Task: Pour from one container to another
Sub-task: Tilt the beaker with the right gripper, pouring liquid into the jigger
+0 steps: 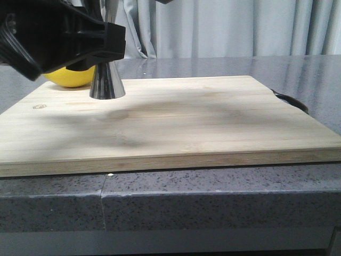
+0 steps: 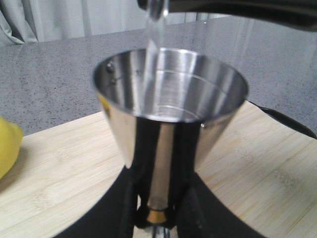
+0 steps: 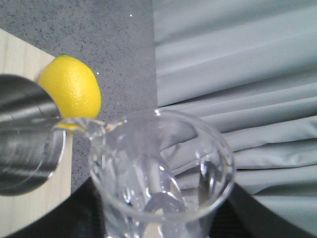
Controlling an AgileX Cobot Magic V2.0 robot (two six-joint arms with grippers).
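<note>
Pouring underway: right tool clasps tilted beaker, lip over jigger held above board with left tool gripping its waist; keep stream centred, tilt slowly.

Left gripper closed about the jigger waist. Right gripper clamps the tilted beaker.

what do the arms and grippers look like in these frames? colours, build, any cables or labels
Both look matte black. The left gripper shows smooth, curved black fingers. In the front view its body is a blocky black housing with ribbed edges. The right gripper shows only dark finger edges. No cables, labels or markings visible.
</note>
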